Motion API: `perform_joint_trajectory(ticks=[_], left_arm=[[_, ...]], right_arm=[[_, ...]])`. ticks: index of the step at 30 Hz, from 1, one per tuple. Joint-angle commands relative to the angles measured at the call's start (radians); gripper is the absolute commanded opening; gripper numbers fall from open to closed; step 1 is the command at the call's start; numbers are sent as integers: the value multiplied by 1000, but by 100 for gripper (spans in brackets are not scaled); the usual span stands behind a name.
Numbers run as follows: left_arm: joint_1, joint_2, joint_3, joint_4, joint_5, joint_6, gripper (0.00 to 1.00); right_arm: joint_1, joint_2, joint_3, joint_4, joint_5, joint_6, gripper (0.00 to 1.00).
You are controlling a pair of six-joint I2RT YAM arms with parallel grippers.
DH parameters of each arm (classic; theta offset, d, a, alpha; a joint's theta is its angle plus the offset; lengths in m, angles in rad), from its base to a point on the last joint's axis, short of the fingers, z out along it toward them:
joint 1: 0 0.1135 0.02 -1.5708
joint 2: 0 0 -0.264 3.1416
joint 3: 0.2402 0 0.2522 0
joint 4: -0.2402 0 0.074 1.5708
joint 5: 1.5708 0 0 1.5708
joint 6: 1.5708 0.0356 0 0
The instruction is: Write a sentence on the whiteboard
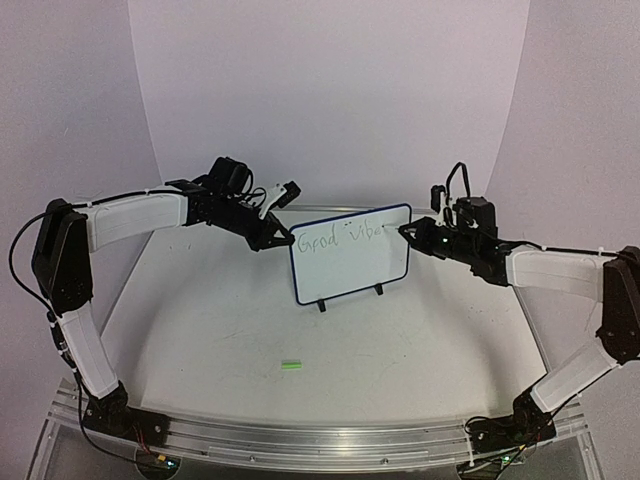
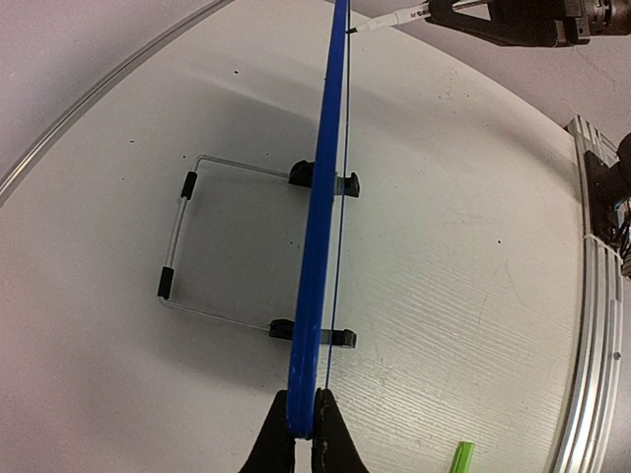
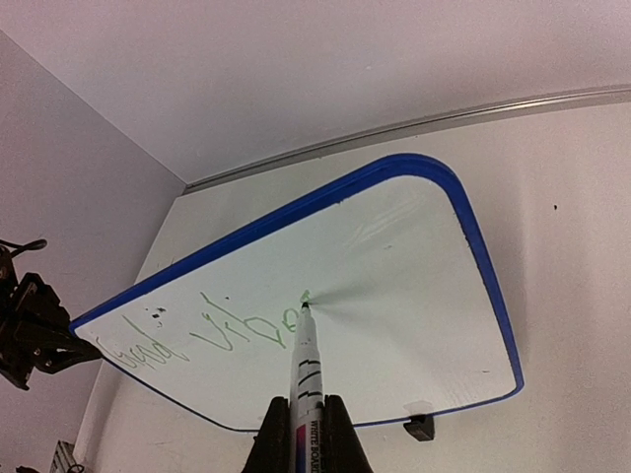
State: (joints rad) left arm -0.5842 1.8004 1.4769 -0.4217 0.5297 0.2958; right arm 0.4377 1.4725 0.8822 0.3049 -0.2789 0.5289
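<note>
My L gripper [image 2: 304, 434] is clamped shut on the whiteboard [image 1: 350, 258], pads pinching the blue rim at its left edge, up near the top corner. The board stands upright, mid-table twd the back of the table [image 1: 220, 330], on its two black feet [image 1: 322, 306] w/ a wire stand [image 2: 177, 236] folded out behind it. My R gripper [image 3: 306, 409] is closed round a marker [image 3: 304, 365]. The barrel sticks out fwd between the fingers and the tip touches the board face, twd the right, upper half. The sentence [image 3: 212, 333] runs in thin green along the top of the board and reads "Good vibe", w/ the tip right at the end of the last letter. A small green cap [image 1: 291, 365] lies on the table nearer my bases, well apart from the board.
</note>
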Motion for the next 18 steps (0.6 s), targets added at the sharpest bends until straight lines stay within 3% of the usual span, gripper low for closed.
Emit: perform_joint_trajectory(ticks=[1,18], left_arm=[[6,-18,-12,-26,-83,56,0],[6,-19,-14,-26,-85,56,0]], right_arm=[[-3,21,15,4,16,3,0],[-3,-8,-7,-5,90,14,0]])
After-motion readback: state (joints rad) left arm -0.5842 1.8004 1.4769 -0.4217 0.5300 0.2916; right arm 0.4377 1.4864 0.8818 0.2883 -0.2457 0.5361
